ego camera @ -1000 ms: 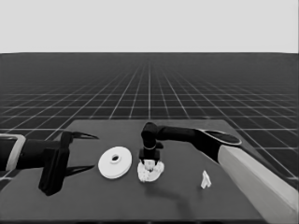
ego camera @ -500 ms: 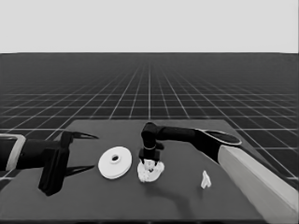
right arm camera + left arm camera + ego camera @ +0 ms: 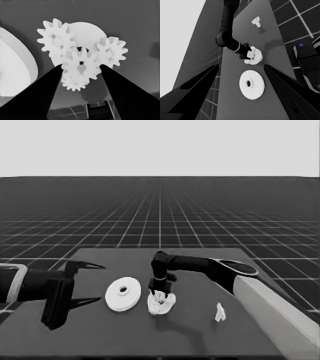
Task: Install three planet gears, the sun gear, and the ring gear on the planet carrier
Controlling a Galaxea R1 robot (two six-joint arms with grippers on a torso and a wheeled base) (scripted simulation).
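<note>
The smaller round part (image 3: 159, 310) lies mid-table with three planet gears on it, seen in the right wrist view as one gear (image 3: 57, 41), a second (image 3: 111, 52) and a third (image 3: 73, 84) around the centre hole. My right gripper (image 3: 160, 292) stands straight over this part, shut on a fourth gear (image 3: 81, 66) held above the centre hole. The larger round part (image 3: 116, 300) lies flat just to the left, apart from it. At the table's left end my left gripper (image 3: 100, 282) waits open, holding nothing.
A thin white piece (image 3: 220, 312) stands alone toward the table's right front. The right arm's pale grey forearm (image 3: 270, 310) fills the lower right corner. Dark machinery with blue lights (image 3: 307, 57) shows past the table's edge in the left wrist view.
</note>
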